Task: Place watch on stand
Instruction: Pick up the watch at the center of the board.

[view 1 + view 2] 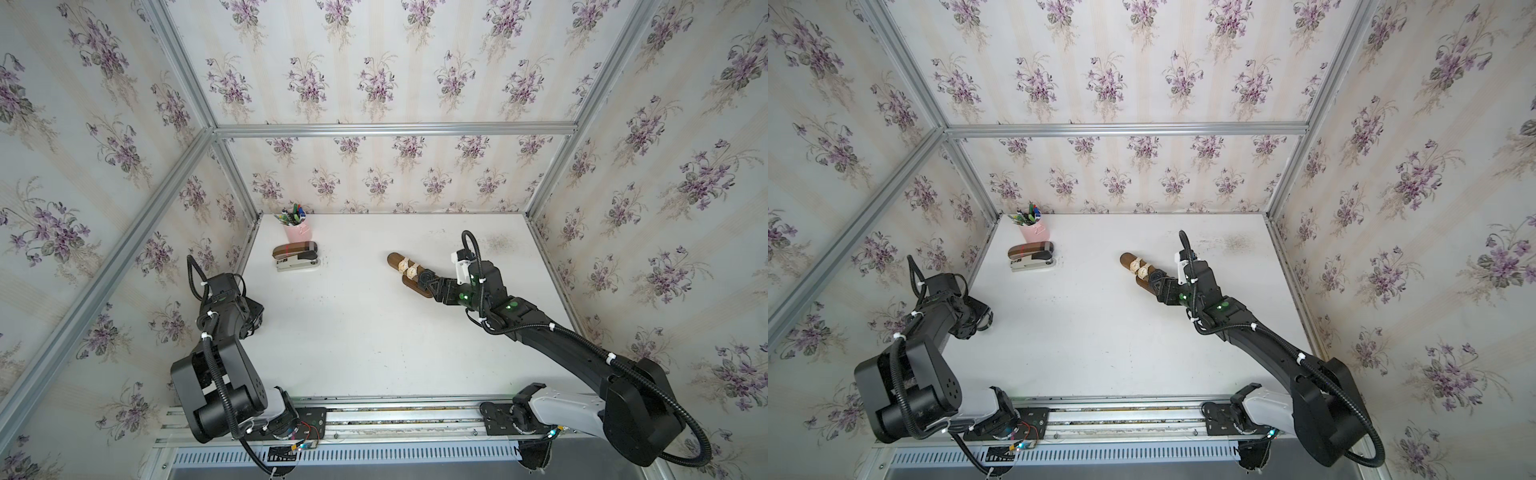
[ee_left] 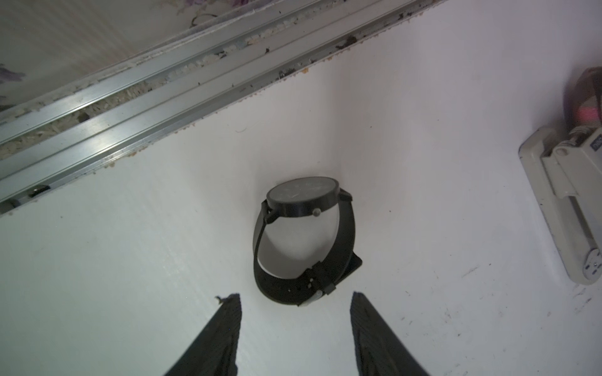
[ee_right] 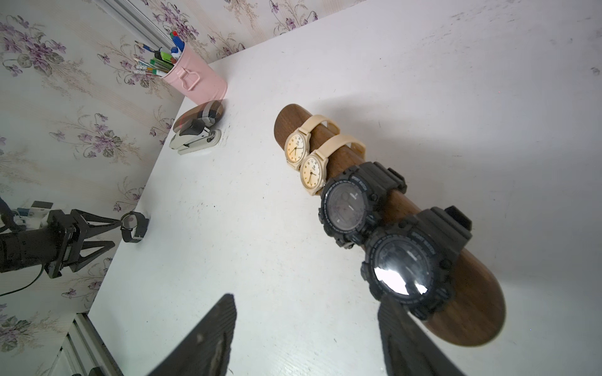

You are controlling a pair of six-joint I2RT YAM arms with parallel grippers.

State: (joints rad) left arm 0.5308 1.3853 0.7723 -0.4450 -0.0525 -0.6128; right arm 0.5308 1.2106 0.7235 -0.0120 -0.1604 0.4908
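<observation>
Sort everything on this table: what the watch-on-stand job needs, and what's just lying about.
For the job:
- loose black watch
- stand, already carrying four watches
- left gripper, open and just short of the loose black watch

Just lying about:
- stapler
- pink pen cup

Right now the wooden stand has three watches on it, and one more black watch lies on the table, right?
Not quite. The stand holds four watches, not three: two cream watches and two chunky black watches, as the right wrist view shows. One more black watch does lie on the table.
</observation>
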